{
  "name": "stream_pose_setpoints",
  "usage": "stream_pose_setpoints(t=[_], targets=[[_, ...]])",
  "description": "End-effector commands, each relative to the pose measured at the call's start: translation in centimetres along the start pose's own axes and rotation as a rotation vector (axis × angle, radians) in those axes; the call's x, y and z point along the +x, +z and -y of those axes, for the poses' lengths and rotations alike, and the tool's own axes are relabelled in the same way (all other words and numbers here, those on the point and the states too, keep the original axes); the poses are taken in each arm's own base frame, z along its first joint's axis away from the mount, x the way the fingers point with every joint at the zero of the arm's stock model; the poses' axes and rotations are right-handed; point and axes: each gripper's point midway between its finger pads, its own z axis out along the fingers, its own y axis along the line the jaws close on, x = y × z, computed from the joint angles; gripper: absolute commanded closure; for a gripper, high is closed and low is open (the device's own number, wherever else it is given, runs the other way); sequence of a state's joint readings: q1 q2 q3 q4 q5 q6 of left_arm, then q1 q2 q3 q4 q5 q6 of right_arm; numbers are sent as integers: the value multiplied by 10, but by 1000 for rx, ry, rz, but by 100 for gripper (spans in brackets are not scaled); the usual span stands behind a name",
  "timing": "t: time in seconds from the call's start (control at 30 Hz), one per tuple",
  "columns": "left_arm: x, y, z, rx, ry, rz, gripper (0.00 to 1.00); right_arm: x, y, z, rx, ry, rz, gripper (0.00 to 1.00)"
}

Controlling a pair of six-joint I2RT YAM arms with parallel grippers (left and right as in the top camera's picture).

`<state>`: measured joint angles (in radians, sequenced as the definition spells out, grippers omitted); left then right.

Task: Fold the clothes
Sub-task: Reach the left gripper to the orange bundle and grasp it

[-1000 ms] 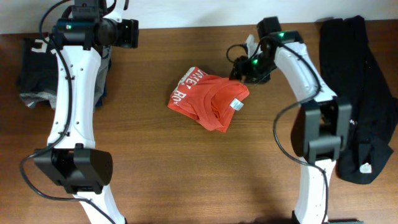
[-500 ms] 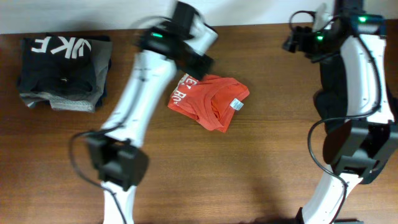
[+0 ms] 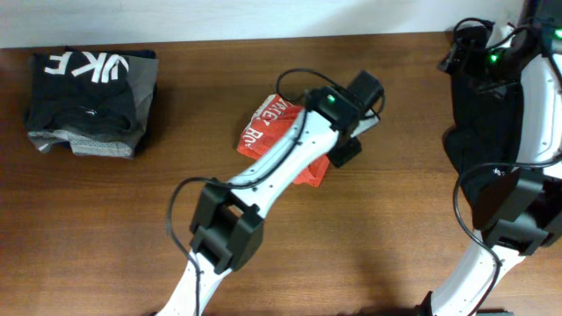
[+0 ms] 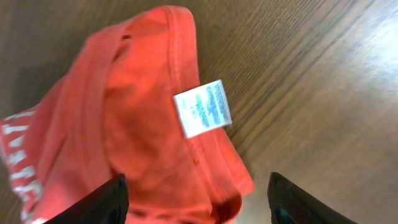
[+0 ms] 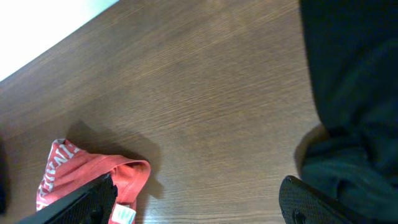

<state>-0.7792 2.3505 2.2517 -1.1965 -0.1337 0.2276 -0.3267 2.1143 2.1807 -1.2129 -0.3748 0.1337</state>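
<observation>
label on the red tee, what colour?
White, with faint bluish print; the label on the T-shirt shows best in the left wrist view.

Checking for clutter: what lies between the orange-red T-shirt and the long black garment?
Only bare wooden table; the right wrist view shows nothing between the T-shirt and the black garment.

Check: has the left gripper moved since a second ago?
Yes. The left gripper swung right, from beside the folded black stack to above the orange-red T-shirt.
</observation>
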Motion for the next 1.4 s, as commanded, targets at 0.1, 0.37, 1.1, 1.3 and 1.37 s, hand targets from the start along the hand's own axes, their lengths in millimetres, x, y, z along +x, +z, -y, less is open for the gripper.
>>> stream_pose_setpoints(t=[0.1, 0.37, 1.1, 1.3, 1.37], targets=[[4, 39, 13, -38, -8, -65, 29, -1, -3, 1, 10, -15, 4, 12], [4, 69, 16, -36, -15, -77, 29, 4, -3, 2, 12, -26, -16, 9], [30, 116, -4, -215, -65, -192, 52, 5, -1, 4, 21, -23, -21, 6], [35, 110, -28, -337, -61, -215, 100, 5, -1, 5, 24, -42, -21, 5], [37, 108, -38, -380, -64, -221, 100, 5, -1, 5, 24, -42, -20, 5]])
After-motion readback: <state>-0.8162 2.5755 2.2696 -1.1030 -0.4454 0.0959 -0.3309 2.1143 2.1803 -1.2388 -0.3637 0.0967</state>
